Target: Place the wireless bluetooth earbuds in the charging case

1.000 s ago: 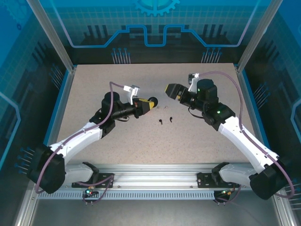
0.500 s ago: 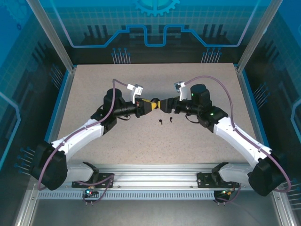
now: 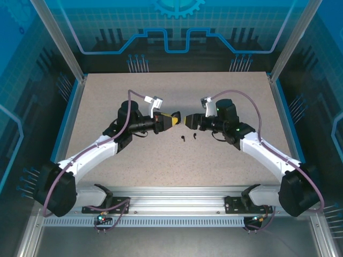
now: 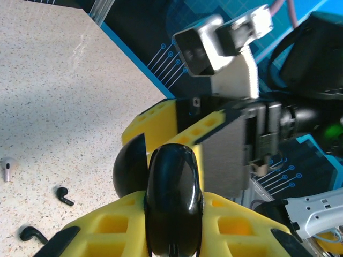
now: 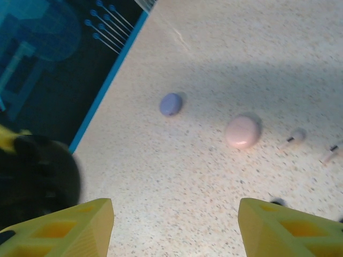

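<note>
My left gripper is shut on a glossy black round charging case, held edge-on between its yellow fingers above the table. A black rounded part shows just behind the case. My right gripper faces the left gripper tip to tip. In its own view the right gripper is open and the black case is a blur by one finger. Two black earbuds lie on the table below the grippers. Pale earbuds lie further off.
A lilac case and a pink case rest on the speckled table, closed. The blue side rail runs close behind the lilac one. One pale earbud lies near the black ones.
The right arm has swung down and left from its raised pose until its gripper meets the left gripper's tips. The left gripper has kept the black case and barely moved.
</note>
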Available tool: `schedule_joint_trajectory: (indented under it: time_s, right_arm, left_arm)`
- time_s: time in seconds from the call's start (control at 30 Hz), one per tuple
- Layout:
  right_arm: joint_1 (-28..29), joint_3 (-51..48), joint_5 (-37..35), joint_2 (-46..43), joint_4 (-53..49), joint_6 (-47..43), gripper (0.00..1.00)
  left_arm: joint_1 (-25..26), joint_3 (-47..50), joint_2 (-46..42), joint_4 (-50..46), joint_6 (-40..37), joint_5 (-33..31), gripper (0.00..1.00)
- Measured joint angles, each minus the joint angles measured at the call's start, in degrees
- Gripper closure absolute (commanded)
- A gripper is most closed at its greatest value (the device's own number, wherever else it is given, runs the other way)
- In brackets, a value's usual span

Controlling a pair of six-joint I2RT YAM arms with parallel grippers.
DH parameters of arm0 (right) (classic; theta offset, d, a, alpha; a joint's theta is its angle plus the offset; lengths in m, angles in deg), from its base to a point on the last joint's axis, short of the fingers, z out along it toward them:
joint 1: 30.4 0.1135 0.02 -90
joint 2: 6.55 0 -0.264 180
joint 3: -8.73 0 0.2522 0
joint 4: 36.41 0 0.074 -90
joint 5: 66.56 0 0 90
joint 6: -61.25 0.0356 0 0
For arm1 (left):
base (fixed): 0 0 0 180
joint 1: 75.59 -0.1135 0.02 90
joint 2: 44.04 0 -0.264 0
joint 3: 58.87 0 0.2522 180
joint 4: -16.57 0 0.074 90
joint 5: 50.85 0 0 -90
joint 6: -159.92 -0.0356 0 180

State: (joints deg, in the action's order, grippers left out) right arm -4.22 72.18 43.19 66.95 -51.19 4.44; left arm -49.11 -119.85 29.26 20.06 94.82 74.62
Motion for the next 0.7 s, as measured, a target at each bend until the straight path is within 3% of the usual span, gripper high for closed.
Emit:
schedule_joint_trajectory:
  time_s: [0.23,0.7]
  right_arm:
    - [-0.1,-0.6,0.9,-0.8,-0.2,0.4,0.40]
    - [-0.2,-1.8,11.9,-3.5,6.3,0.2,0.49]
  left_arm:
    - [0.0,0.0,-0.4,0.2,0.0,0.0,1.00]
    - [0.0,0.0,-0.4,1.5,0.2,1.1,1.00]
